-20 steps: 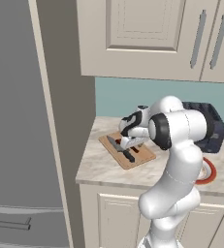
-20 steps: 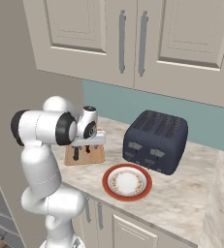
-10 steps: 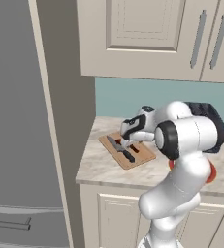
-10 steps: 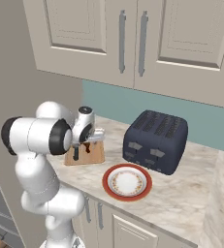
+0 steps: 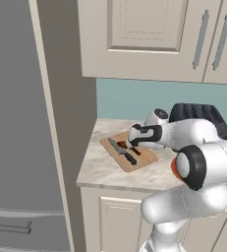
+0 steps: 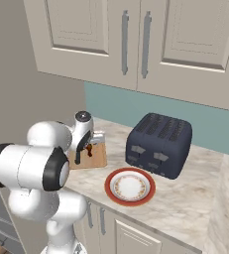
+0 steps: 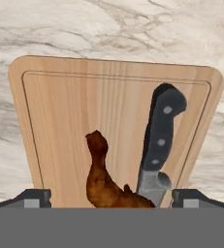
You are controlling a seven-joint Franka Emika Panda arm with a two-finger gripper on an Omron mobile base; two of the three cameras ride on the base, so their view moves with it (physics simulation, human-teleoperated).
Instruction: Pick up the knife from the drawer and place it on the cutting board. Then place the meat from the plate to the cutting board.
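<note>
The meat (image 7: 104, 181) lies on the cutting board (image 7: 65, 121) just beside the knife (image 7: 159, 140). The pincer (image 7: 111, 197) hangs wide and empty above both. Meat looks soft, slippery; knife stiff, best gripped mid-handle.

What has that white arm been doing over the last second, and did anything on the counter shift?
The arm's elbow swung out toward the camera while the gripper stayed low over the cutting board, jaws wide open and holding nothing. The knife and the meat lie side by side on the board as before. The plate and toaster have not moved.
</note>
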